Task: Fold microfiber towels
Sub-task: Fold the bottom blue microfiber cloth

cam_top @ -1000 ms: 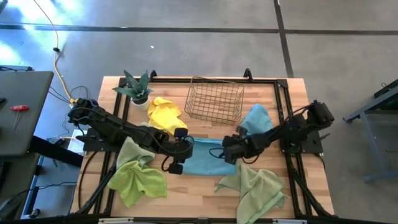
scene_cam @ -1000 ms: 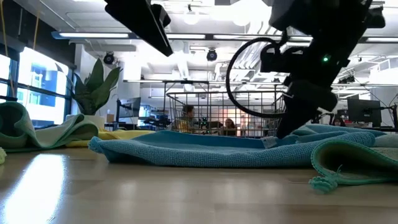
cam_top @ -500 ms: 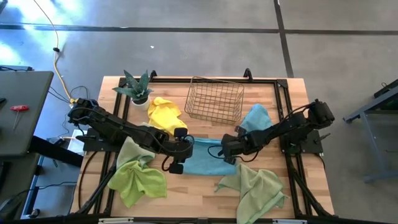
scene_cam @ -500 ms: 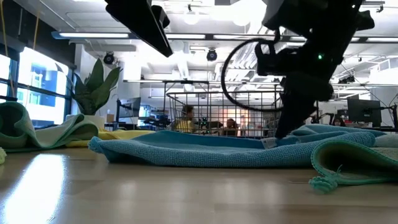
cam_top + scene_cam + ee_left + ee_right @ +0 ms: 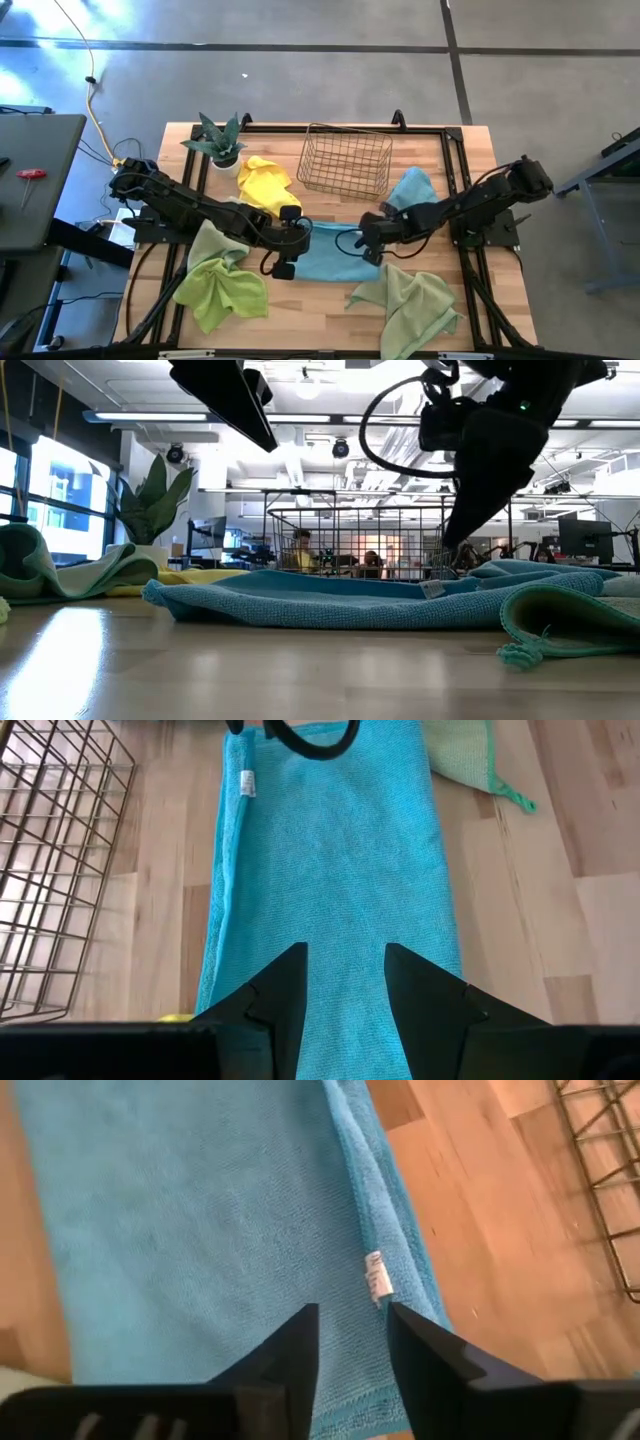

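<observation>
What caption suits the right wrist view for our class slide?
Right gripper, fingers open, above the blue towel near its white tag.

1. Wire basket (image 5: 346, 160) blocks table centre at 12 o'clock; potted plant (image 5: 220, 141) crowds the 11 o'clock corner.
2. Blue towel (image 5: 330, 252) lies flat mid-table betw. left gripper (image 5: 283, 243) & right gripper (image 5: 368, 243); both jaws parted, nothing held.
3. Lime towel (image 5: 218, 285) heaped at 8 o'clock, sage towel (image 5: 410, 302) at 5 o'clock; bare wood strip at 6 o'clock betw. them.
</observation>
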Controlling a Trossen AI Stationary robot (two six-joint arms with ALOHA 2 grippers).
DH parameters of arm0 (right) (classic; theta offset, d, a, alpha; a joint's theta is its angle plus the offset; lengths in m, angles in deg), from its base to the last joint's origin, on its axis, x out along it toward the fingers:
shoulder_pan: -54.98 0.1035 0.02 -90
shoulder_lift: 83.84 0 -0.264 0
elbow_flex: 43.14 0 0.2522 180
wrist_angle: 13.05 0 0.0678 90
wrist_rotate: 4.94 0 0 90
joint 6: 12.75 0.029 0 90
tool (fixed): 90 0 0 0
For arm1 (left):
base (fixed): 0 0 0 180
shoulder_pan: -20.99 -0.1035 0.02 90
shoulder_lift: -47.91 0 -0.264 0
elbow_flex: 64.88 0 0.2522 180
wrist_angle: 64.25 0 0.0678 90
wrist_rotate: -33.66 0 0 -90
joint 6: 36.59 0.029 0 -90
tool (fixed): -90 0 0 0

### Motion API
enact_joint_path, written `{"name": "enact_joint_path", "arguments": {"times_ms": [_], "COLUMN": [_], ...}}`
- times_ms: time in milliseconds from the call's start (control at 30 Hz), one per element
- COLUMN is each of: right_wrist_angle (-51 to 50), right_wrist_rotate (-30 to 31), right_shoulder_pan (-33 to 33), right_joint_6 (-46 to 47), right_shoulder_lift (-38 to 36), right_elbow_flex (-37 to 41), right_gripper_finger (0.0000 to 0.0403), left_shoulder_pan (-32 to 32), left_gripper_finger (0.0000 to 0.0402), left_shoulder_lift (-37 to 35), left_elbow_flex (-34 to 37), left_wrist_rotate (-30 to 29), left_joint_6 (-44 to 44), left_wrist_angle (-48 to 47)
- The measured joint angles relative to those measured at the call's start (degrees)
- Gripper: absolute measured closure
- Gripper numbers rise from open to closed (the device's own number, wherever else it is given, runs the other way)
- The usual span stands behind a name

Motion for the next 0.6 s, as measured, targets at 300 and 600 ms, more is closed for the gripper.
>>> {"name": "enact_joint_path", "arguments": {"times_ms": [300, 600], "right_wrist_angle": [-0.1, -0.2], "right_wrist_rotate": [3.4, 7.5], "right_shoulder_pan": [0.8, 0.3], "right_joint_6": [-14.2, -17.4], "right_shoulder_lift": [2.9, 6.0], "right_elbow_flex": [0.0, 0.0], "right_gripper_finger": [0.0253, 0.0253], "left_shoulder_pan": [0.0, 0.0], "left_gripper_finger": [0.0275, 0.0275], "left_shoulder_lift": [0.0, 0.0], "left_elbow_flex": [0.0, 0.0], "left_wrist_rotate": [0.0, -0.7], "left_joint_6": [0.2, 0.2], "left_wrist_angle": [0.0, 0.0]}}
